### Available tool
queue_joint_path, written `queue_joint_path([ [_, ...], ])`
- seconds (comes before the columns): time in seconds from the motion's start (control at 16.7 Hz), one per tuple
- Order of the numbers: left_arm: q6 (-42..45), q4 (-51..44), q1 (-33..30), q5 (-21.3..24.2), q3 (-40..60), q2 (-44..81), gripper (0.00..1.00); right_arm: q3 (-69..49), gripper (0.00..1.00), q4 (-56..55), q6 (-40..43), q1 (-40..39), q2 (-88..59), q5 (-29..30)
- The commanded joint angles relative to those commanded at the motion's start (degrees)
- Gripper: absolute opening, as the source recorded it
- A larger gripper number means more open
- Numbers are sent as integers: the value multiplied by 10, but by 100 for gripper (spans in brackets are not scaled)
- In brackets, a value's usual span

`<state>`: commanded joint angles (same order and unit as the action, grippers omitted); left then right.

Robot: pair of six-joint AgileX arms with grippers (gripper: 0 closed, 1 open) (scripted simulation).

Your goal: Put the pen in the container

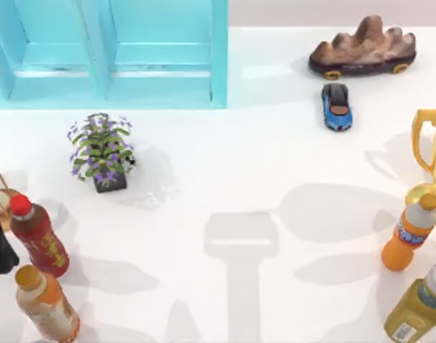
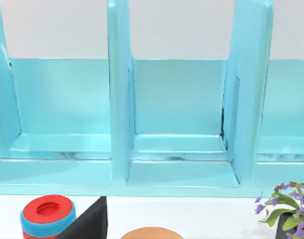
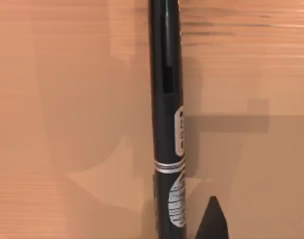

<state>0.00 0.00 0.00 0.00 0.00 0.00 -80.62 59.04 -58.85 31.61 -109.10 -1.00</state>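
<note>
Your largest thing is the turquoise container (image 1: 111, 53), open-fronted with upright dividers, at the far left of the white table (image 1: 225, 179); the left wrist view faces its compartments (image 2: 179, 124). Along the table's left edge stand a red-capped bottle (image 1: 38, 237) and an orange bottle (image 1: 46, 304); a potted plant (image 1: 101, 150) sits nearer the container. The pen (image 3: 167, 124) lies on a wood-toned surface (image 3: 67, 99) in the right wrist view — dark finger tips (image 3: 212, 219) show beside it, apart; you cannot tell either gripper's opening.
</note>
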Motion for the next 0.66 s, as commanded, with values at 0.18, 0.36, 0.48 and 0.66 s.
queue_joint_path([
  [0.18, 0, 0, 0, 0, 0, 0, 100, 0, 83, 0, 0, 0, 0, 0],
  [0.36, 0, 0, 0, 0, 0, 0, 100, 0, 100, 0, 0, 0, 0, 0],
  [0.48, 0, 0, 0, 0, 0, 0, 100, 0, 100, 0, 0, 0, 0, 0],
  [0.66, 0, 0, 0, 0, 0, 0, 100, 0, 100, 0, 0, 0, 0, 0],
])
